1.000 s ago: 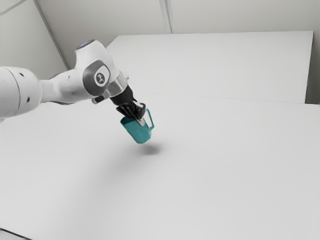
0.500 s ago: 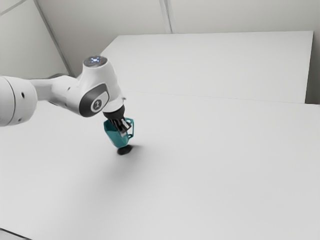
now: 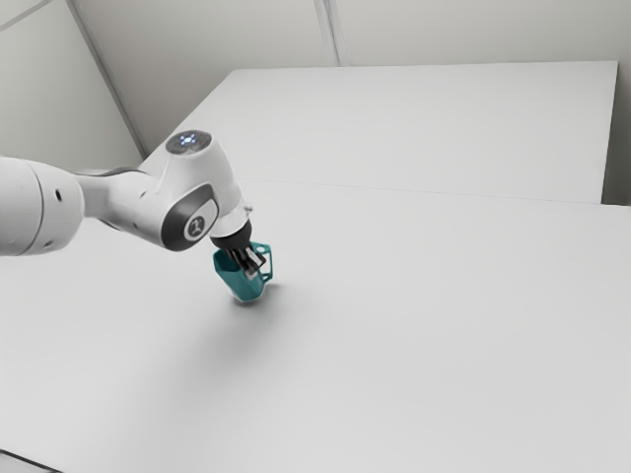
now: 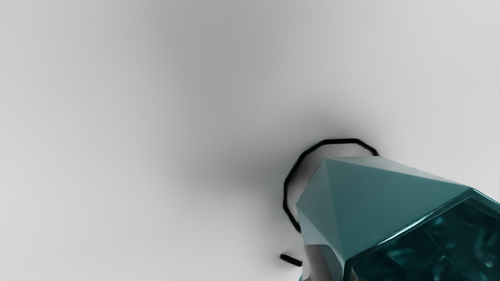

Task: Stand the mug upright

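The teal mug [image 3: 237, 284] is low over the table in the exterior view, its open end up and leaning toward the exterior view's left, its base at or just above the surface. My gripper [image 3: 255, 266] comes down onto the mug's handle side, shut on its wall. In the wrist view the mug [image 4: 383, 207] shows its faceted side and dark inside. There the gripper [image 4: 339, 269] has one finger outside the wall and one inside the rim. Whether the base touches the table cannot be told.
The white table [image 3: 424, 335] spreads around the mug, with a dark line at its near left corner. A large pale panel [image 3: 414, 128] lies beyond it. Dark shadow edges [image 4: 285, 191] lie on the surface beside the mug's base.
The mug, held throughout, has moved toward the exterior view's left and turned from strongly tilted to more upright. Over the last half second it has lowered and shifted slightly right, closer to its shadow.
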